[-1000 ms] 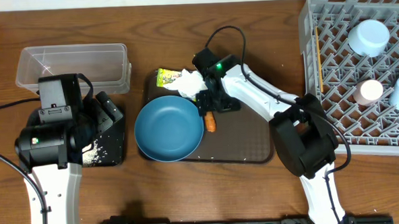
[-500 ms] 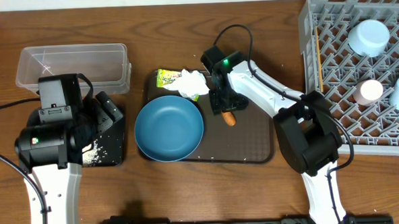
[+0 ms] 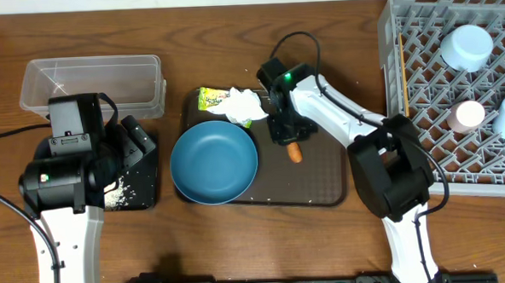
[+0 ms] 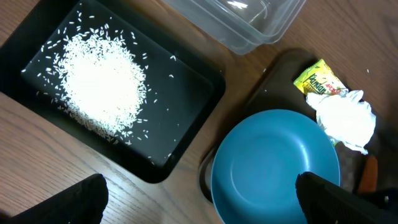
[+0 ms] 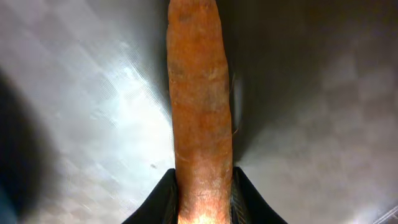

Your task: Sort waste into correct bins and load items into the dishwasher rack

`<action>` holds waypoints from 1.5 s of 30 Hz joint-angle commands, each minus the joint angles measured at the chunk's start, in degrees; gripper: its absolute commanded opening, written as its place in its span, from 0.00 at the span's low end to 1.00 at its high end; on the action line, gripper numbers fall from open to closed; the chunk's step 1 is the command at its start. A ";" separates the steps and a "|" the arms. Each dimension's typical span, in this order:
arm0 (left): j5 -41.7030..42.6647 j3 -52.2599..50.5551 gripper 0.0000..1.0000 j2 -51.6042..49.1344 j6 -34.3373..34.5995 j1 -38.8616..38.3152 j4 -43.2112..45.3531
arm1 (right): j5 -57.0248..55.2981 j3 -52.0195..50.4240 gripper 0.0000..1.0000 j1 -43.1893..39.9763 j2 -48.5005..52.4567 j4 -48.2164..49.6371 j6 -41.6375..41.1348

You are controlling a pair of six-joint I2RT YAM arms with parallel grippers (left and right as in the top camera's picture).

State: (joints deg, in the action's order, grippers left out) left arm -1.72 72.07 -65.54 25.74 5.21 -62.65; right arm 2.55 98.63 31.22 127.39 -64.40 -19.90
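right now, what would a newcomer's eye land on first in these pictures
The orange carrot fills the right wrist view, pinched near its middle by the right gripper at the middle of the brown tray. Next comes the blue plate on that tray's left part. To its left, a heap of white rice lies in the black tray.

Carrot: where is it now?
Overhead, the carrot is over the brown tray, just right of the plate, gripped near its middle by the right gripper.
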 commanded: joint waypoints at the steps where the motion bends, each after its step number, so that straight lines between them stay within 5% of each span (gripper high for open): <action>1: -0.46 0.92 0.99 -0.04 0.50 0.28 -0.11 | -0.81 3.96 0.04 -2.93 -5.20 -1.29 1.88; 12: -0.48 0.92 0.99 -0.04 0.50 0.28 -0.11 | 0.00 11.45 0.09 -20.90 -19.54 -3.15 6.12; 20: -0.46 0.92 0.99 -0.04 0.50 0.28 -0.11 | 17.44 10.93 0.05 -29.79 -20.98 -3.74 11.04; 33: -0.46 0.92 0.99 -0.04 0.50 0.28 -0.11 | 14.51 3.15 0.06 -17.31 -20.87 -0.66 6.95; 45: -0.46 0.92 0.99 -0.04 0.50 0.28 -0.11 | 12.57 -22.05 0.16 -2.67 -20.87 23.63 -4.33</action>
State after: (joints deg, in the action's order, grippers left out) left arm -1.74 72.07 -65.54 25.74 5.21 -62.63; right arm 16.49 79.44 26.28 106.48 -43.07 -19.51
